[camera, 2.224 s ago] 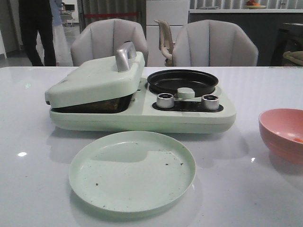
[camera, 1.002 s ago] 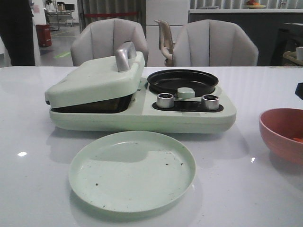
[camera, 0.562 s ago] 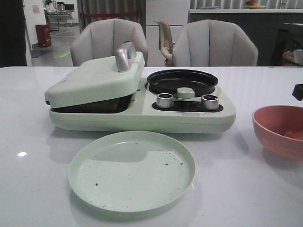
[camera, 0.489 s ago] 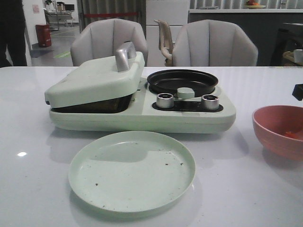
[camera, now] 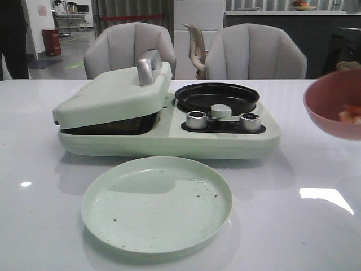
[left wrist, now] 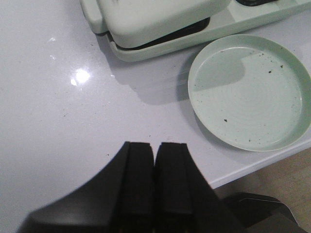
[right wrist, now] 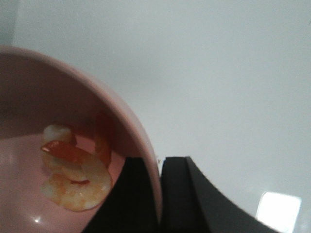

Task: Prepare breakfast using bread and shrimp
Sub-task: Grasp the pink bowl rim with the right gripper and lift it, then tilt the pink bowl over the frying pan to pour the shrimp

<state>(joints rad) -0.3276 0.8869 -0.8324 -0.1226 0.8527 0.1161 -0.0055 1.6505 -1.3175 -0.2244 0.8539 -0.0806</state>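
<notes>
A pink bowl (camera: 334,110) hangs in the air at the far right of the front view, tilted, with shrimp (camera: 351,114) inside. My right gripper (right wrist: 159,167) is shut on the rim of the pink bowl (right wrist: 126,116), one finger inside and one outside; pale orange shrimp (right wrist: 73,177) lie in the bowl. My left gripper (left wrist: 154,151) is shut and holds nothing, hovering over the table near its front edge, beside the green plate (left wrist: 249,92). The bread is hidden; the press lid (camera: 115,93) is down.
A pale green breakfast maker (camera: 169,121) stands mid-table, its left press lid nearly closed and a black round pan (camera: 218,97) at its right. An empty green plate (camera: 157,203) with dark crumbs lies in front of it. Two grey chairs (camera: 256,53) stand behind the table.
The pink bowl has been lifted off the table at the right and now hangs higher, tilted. A person at the back left has walked off to the left.
</notes>
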